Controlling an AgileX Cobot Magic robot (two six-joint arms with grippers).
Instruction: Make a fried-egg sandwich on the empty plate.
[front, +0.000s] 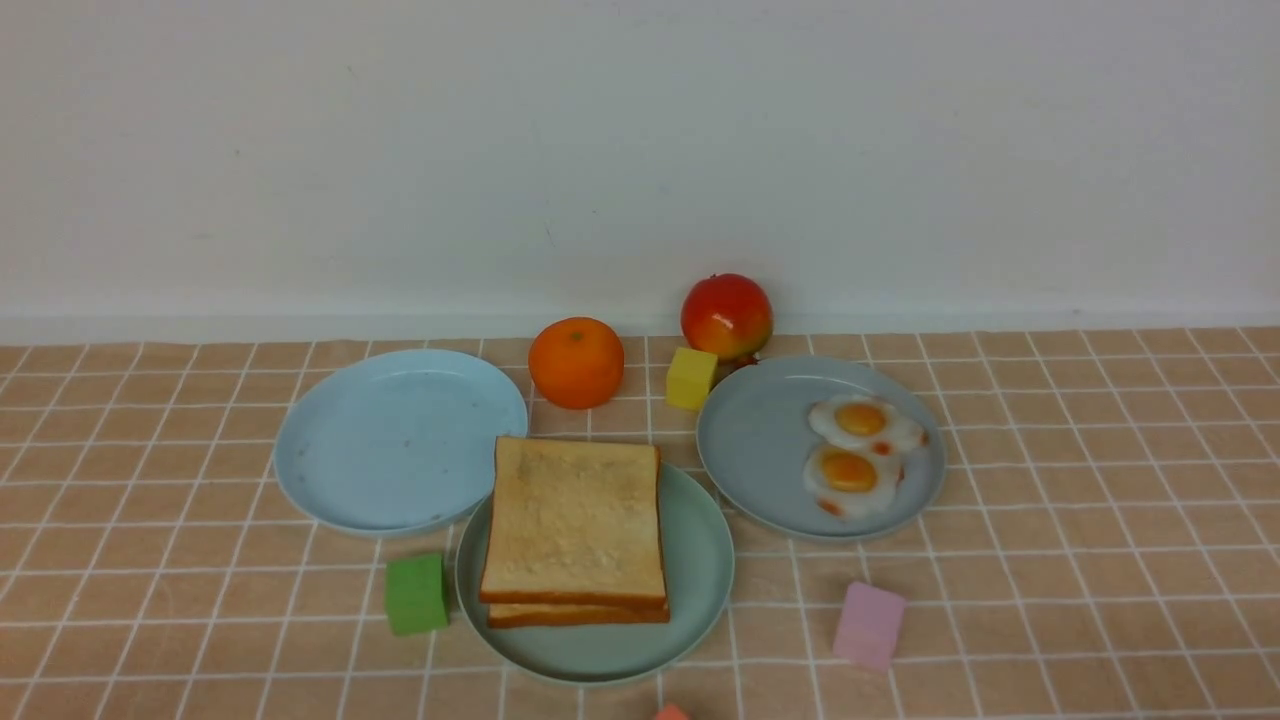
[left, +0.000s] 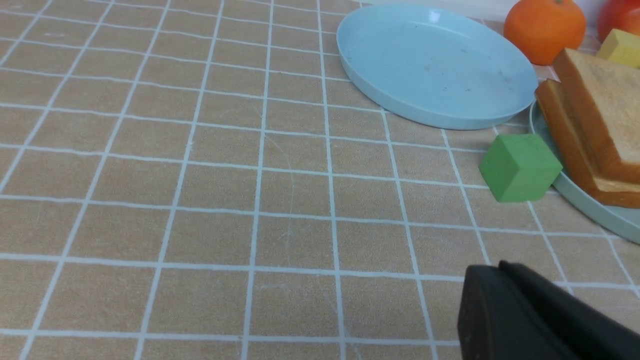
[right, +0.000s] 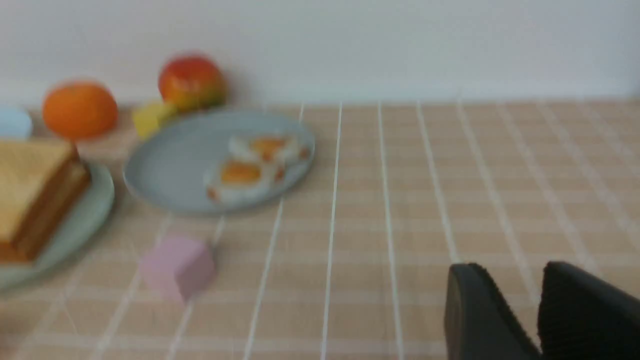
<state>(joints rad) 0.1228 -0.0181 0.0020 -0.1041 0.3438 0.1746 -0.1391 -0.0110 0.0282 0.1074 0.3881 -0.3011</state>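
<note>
White wall behind; table (front: 1100, 520) under peach grid cloth carries the mint plate (front: 700, 590) with 2 stacked toast slices (front: 572, 520), no egg visible between, while 2 fried eggs (front: 862, 455) sit on the grey-blue plate (front: 760, 450). Front view shows no arm. Wrist views do: left gripper (left: 500, 287) fingers pressed together near the green cube (left: 520, 167), right gripper (right: 537, 292) fingers spread with a gap, empty.

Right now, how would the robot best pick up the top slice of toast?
Probably by its near crust edge, coming in low from the robot's side. The top toast slice lies flat on another slice on the mint-green plate, and the lower slice sticks out slightly past that edge.
</note>
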